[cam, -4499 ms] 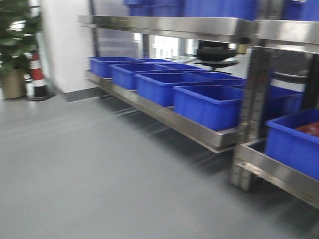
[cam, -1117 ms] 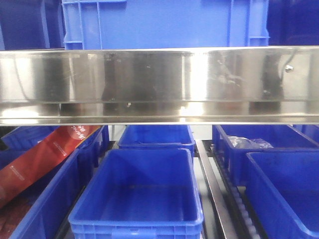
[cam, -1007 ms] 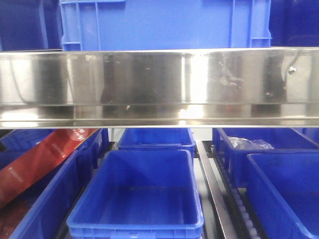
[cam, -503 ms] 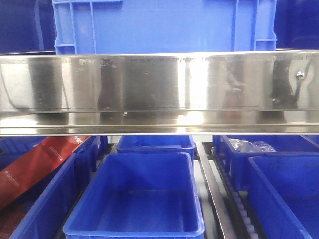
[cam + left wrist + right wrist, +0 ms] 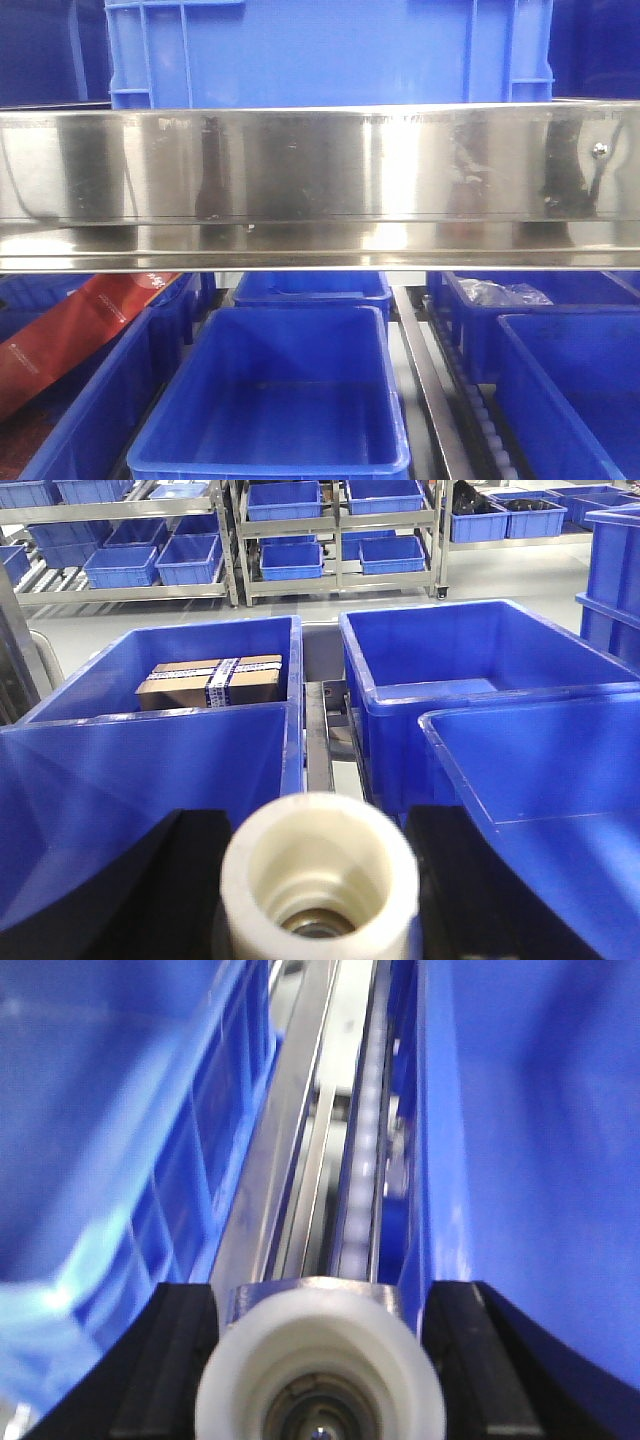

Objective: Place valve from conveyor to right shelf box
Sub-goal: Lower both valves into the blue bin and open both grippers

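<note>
- Our right hand (image 5: 320,1392) is closed on the right valve (image 5: 320,1355). Its white ring fills the gap between the two black fingers (image 5: 165,1360), with silvery metal showing just behind the ring.
- Our left hand (image 5: 318,905) is closed the same way on the left valve (image 5: 318,850), with its cream ring facing outward.
- The conveyor is in none of our views, so both valves are already off it and carried at the shelf.
- We judge the step in hand to be the drop into the right shelf box.
- Just ahead of the right hand runs the roller rail (image 5: 362,1160). One blue box wall (image 5: 520,1160) is close on the hand's right and another blue box (image 5: 100,1140) is on its left. This view is blurred, so we cannot tell how high the hand is above the rims.
- To do it well, we should shift the right hand to its right until the ring is clearly past that wall and over the box floor. Opening above the rail would risk the valve landing between the boxes.
- We should lower the hand before opening, because a round ring could roll or bounce.
- Ahead of the left hand and to its left is a box holding a taped carton (image 5: 210,680). An empty box (image 5: 480,650) stands ahead to its right.
- From the front, the steel shelf beam (image 5: 320,180) hangs low over the boxes, so we should keep our approach beneath it.
</note>
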{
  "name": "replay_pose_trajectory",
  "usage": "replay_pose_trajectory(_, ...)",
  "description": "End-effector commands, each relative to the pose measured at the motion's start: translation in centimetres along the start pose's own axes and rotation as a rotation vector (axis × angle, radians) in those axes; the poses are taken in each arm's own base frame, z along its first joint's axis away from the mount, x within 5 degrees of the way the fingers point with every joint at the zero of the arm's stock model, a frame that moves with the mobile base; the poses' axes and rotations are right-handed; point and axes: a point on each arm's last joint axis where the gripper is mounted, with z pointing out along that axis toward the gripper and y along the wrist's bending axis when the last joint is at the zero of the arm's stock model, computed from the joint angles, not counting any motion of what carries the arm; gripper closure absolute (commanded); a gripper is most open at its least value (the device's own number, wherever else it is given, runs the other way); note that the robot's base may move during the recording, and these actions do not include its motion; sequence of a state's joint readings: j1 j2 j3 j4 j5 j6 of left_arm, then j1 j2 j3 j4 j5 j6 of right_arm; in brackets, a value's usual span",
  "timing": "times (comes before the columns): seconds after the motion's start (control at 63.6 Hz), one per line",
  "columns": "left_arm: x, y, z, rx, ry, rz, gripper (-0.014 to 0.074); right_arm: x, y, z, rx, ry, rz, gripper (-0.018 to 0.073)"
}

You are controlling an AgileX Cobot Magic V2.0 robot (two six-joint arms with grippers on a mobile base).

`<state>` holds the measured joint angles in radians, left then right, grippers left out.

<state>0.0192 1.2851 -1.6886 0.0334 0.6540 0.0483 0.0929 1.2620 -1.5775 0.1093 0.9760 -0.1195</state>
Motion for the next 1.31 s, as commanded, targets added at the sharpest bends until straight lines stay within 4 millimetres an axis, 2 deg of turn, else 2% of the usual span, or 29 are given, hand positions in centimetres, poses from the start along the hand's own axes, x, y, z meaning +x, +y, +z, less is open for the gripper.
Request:
replay_pose_trajectory(0.0,-1.0,-0.1,-0.7,0.003,-0.077,-0.010,0.0708,-1.6,-0.2,-1.2,0.025,-0.165,-0.006,0.0715)
replay_pose_trajectory(0.299,-1.0,-0.1,-0.7,0.004,-0.077,-0.011,0.0708,-2.6,-0.3,-1.4,0.038,-0.275,-0.007,0.0715)
replay_pose_trajectory(0.708,-1.0,-0.1,-0.7,0.004,-0.074,-0.011,0.0708,-2.7,-0.3,-1.4,0.040,-0.290,-0.007,0.0715)
replay_pose_trajectory(0.818,-1.1,-0.6,-0.8,0.052,-0.072,-0.056,0.0708,-3.0,0.0,-1.5,0.005,-0.324,0.022,0.0715)
replay_pose_trajectory(0.897,-1.3,-1.7,-0.7,0.109,-0.075,-0.051,0.0708,-3.3,0.8,-1.6,-0.044,-0.358,0.042,0.0715)
replay_pose_trajectory(1.022,-1.9,-4.9,0.5,0.225,-0.078,-0.013,0.0708,-4.8,2.9,-1.6,-0.119,-0.401,0.011,0.0715)
replay_pose_trajectory(1.164,-2.0,-8.6,3.0,0.332,-0.058,0.004,0.0708,-7.0,5.5,-0.7,-0.209,-0.430,-0.025,0.0715)
replay_pose_trajectory(1.29,-0.5,-12.3,6.1,0.414,0.006,0.011,0.0708,-8.4,7.4,1.5,-0.260,-0.407,-0.047,0.0715)
